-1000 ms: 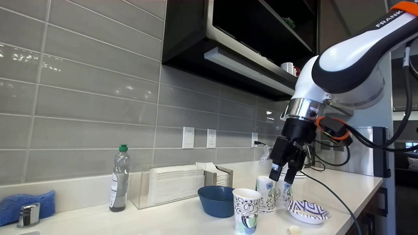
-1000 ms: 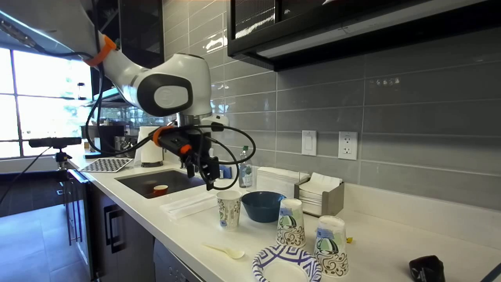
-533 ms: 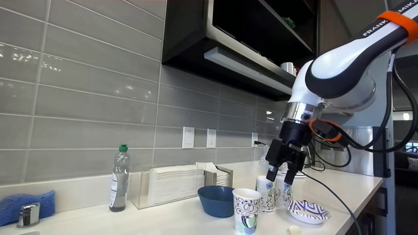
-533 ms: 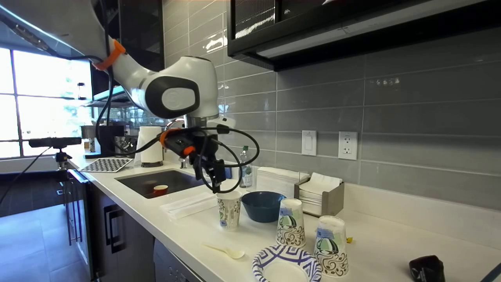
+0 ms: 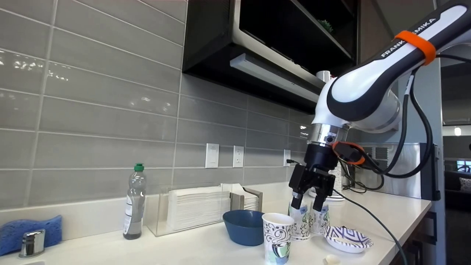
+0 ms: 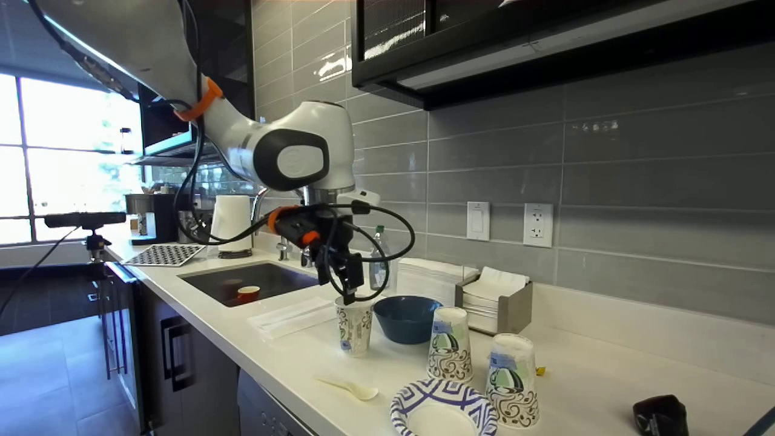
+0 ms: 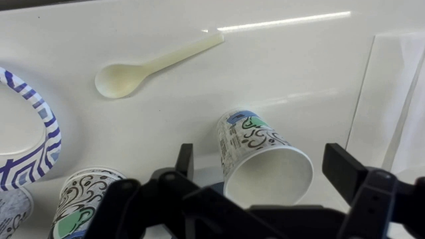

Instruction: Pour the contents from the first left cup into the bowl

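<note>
The first left cup (image 5: 276, 241), a white paper cup with a swirl pattern and a blue mark, stands upright on the counter in both exterior views (image 6: 354, 330). In the wrist view (image 7: 252, 139) its open mouth faces me; I cannot make out any contents. The dark blue bowl (image 5: 243, 228) stands close beside it, also in an exterior view (image 6: 407, 324); only a sliver shows in the wrist view (image 7: 217, 188). My gripper (image 5: 307, 206) is open above the counter near the cup's rim. In the wrist view its fingers (image 7: 260, 161) lie either side of the cup, apart from it.
Two similar cups (image 6: 450, 348) (image 6: 512, 384) stand upside down near the patterned dish (image 6: 418, 393). A pale spoon (image 7: 159, 64) lies near the counter edge. Napkin holders (image 6: 514, 309) and a soap bottle (image 5: 134, 206) stand along the wall. A sink (image 6: 266, 280) lies beyond.
The arm and open gripper have moved toward the first left cup, leftward and slightly down in an exterior view, rightward and down in the opposite one. The cups and bowl have not moved.
</note>
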Robot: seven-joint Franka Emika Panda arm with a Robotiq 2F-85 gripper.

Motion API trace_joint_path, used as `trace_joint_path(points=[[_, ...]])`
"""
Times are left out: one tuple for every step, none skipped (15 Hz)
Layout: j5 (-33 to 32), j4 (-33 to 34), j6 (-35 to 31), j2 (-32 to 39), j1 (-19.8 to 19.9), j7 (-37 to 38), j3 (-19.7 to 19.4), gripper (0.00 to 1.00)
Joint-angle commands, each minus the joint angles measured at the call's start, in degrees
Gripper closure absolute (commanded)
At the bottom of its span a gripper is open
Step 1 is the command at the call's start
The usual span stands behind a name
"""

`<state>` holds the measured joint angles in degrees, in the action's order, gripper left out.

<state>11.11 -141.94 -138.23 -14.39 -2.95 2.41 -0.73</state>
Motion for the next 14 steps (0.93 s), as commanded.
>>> trace_joint_path(points=[[-3.82,3.5,-1.43,4.27,1.35,2.43,1.28,0.0],[-4.25,4.07,-1.53,5.02,1.26,2.32,1.24,0.0],[-4.62,4.54,-1.6,5.8,1.24,2.3,1.21,0.0],[-4.52,5.17,-1.29,6.66,1.12,1.97,1.14,0.0],[-4.68,5.65,-1.16,7.44,1.13,2.02,1.13,0.0],[-4.6,6.07,-1.11,8.12,1.07,1.83,1.07,0.0],[-4.6,6.41,-1.16,8.71,1.06,1.83,1.06,0.0],[-4.63,6.7,-1.3,9.25,1.06,1.82,1.05,0.0],[-4.81,6.81,-2.01,9.55,1.09,2.04,1.08,0.0],[-4.58,7.0,-2.52,9.8,1.02,1.71,1.04,0.0],[-4.6,7.2,-2.92,10.07,1.01,1.7,1.04,0.0],[-4.5,7.38,-3.29,10.29,0.96,1.53,1.04,0.0],[-4.62,7.65,-3.5,10.68,0.95,1.46,1.06,0.0],[-4.79,7.86,-3.7,10.98,0.96,1.53,1.08,0.0]])
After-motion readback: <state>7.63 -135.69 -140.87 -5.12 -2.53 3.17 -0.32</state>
